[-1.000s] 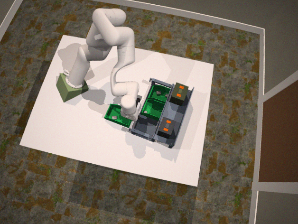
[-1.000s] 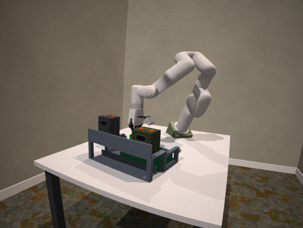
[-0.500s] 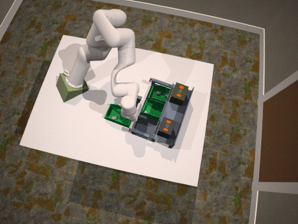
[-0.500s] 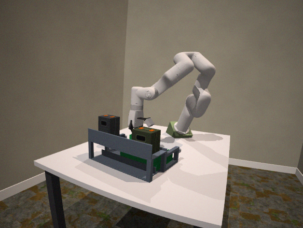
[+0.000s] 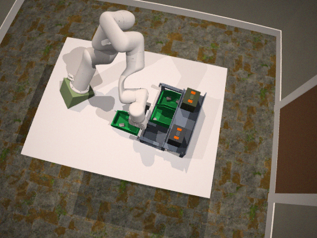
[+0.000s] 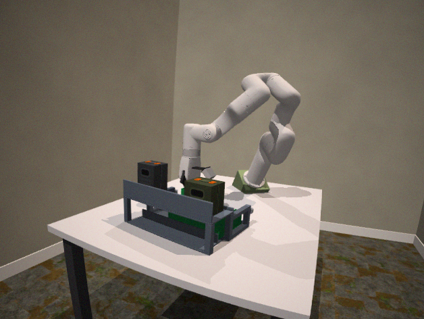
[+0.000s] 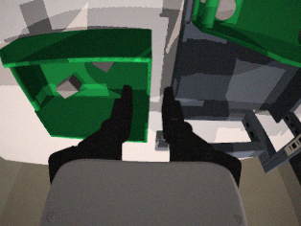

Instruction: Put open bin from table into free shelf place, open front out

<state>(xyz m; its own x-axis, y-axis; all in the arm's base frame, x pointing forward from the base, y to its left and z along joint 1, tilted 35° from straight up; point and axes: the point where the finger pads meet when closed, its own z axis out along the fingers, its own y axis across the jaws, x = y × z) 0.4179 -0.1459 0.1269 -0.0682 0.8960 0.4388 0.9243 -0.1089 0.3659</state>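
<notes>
Plain grey-beige walls (image 6: 291, 40) with white skirting boards (image 6: 370, 232) (image 5: 205, 13) meet at 1 corner; the mottled grey, brown and green floor (image 6: 370, 274) (image 5: 122, 210) lies around a white rectangular table (image 6: 267, 267) (image 5: 89, 145), soft shadows across its top

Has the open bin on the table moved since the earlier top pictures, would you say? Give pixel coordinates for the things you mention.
No, the open bin (image 5: 124, 119) (image 7: 86, 107) shows no visible shift in any direction in the top view, judged against the shelf (image 5: 182, 116) (image 6: 167, 199) (image 7: 254, 81).
</notes>
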